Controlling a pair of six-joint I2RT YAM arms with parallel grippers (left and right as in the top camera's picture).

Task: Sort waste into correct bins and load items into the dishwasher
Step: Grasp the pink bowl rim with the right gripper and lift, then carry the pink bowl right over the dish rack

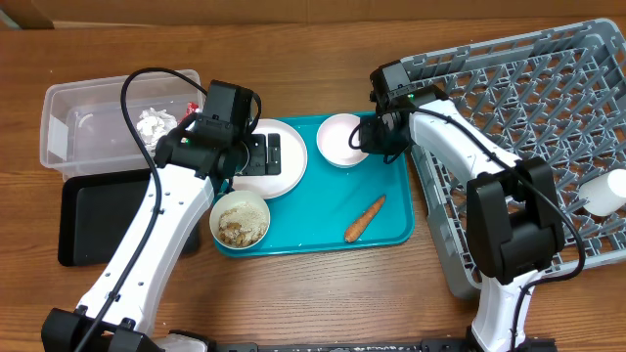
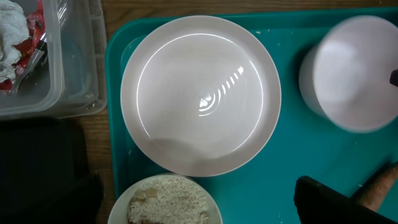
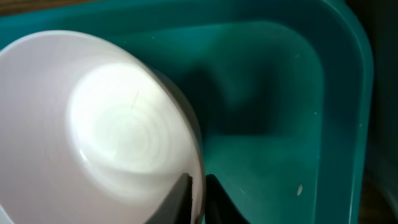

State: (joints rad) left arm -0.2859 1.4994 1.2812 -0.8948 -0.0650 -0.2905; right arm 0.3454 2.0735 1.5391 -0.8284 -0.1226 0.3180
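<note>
A teal tray holds a white plate, an empty white bowl, a bowl of rice and a carrot. My right gripper is shut on the empty bowl's rim, one finger inside and one outside, with the bowl tilted. My left gripper hovers open and empty over the white plate. In the left wrist view the rice bowl lies between my fingers, and the carrot tip is at the right edge. The grey dishwasher rack stands to the right.
A clear plastic bin with crumpled paper and wrapper waste stands at the left. A black tray lies in front of it. A white cup lies in the rack's right side.
</note>
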